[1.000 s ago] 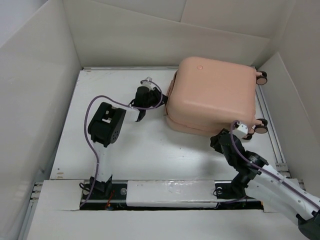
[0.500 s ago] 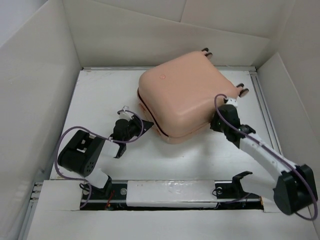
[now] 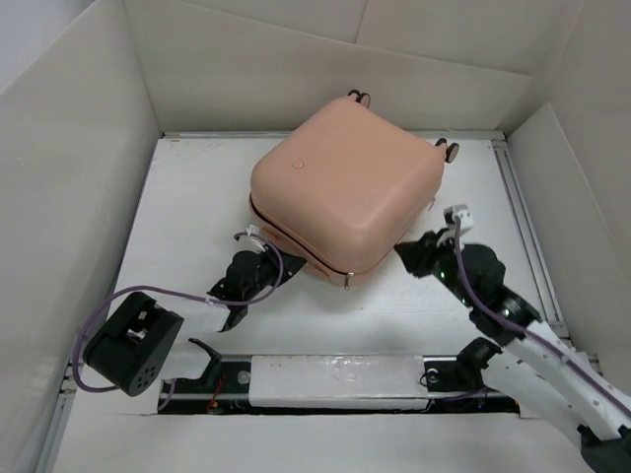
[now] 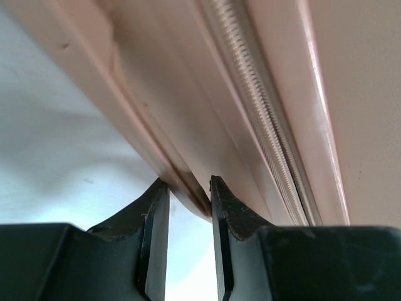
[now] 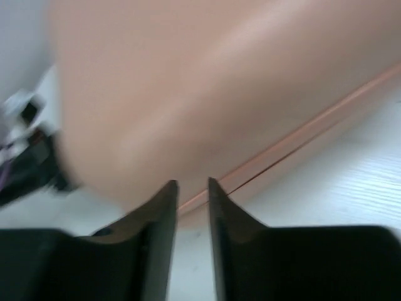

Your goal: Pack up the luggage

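The luggage [image 3: 345, 192] is a large peach-pink hard-shell suitcase lying flat and closed in the middle of the table, turned diagonally, with its wheels [image 3: 450, 150] at the far side. My left gripper [image 3: 284, 266] is at its near-left edge. In the left wrist view the jaws are closed on the carry handle of the suitcase, beside the zip line [image 4: 263, 132]. My right gripper [image 3: 406, 254] is at the near-right side. Its jaws stand a narrow slit apart with nothing between them, tips just short of the shell seam [image 5: 282, 147].
White walls [image 3: 89, 177] box in the white table [image 3: 197, 217] on the left, back and right. A metal rail [image 3: 527, 236] runs along the right edge. The arm bases and a white cover strip [image 3: 335, 379] lie along the near edge.
The suitcase has turned anticlockwise and slid left and nearer. My left arm has drawn back to the near left, staying at its edge. My right arm has turned its gripper at the near-right side.
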Robot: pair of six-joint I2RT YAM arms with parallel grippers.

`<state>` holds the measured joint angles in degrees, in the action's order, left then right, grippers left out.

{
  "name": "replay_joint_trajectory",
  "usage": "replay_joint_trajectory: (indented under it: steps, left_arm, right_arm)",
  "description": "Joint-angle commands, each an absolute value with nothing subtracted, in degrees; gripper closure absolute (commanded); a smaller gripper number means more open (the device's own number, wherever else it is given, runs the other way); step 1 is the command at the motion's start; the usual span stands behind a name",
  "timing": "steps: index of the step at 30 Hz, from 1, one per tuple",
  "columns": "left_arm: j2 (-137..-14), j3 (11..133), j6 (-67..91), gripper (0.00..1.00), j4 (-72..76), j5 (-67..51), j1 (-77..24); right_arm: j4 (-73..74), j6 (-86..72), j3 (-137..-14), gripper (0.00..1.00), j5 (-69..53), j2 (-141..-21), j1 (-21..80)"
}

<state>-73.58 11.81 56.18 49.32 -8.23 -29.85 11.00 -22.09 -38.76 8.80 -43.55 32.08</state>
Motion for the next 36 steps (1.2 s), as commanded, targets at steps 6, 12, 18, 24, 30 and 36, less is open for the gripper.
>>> replay_joint_trajectory:
  steps: [6,12,18,24,30,36]
  left_arm:
    - [-76.63,19.16,54.83,1.0,53.22,-4.92,-45.0]
    - [-83.84,19.24,59.5,1.0,61.87,-7.03,-47.45]
    - [-87.18,20.3,59.5,1.0,64.24,-7.73,-47.99]
    - [-88.24,20.3,60.03,1.0,65.48,-7.65,-49.66]
    - [-88.86,20.83,60.03,1.0,66.01,-7.65,-50.19]
    - [-88.33,20.83,60.03,1.0,65.48,-7.65,-50.19]
  right_arm:
    - [7.21,-27.77,-22.76,0.92,6.56,-32.07,52.26]
    - [12.56,-33.38,-24.61,0.35,24.42,-38.58,60.2]
    - [7.83,-36.83,-20.13,0.33,31.81,-37.27,61.0]
    - [1.76,-34.72,-19.42,0.35,34.19,-39.72,61.0]
    - [-3.16,-33.57,-21.27,0.48,35.42,-46.58,61.0]
    - [-3.78,-37.95,-21.88,0.98,37.52,-50.09,63.18]
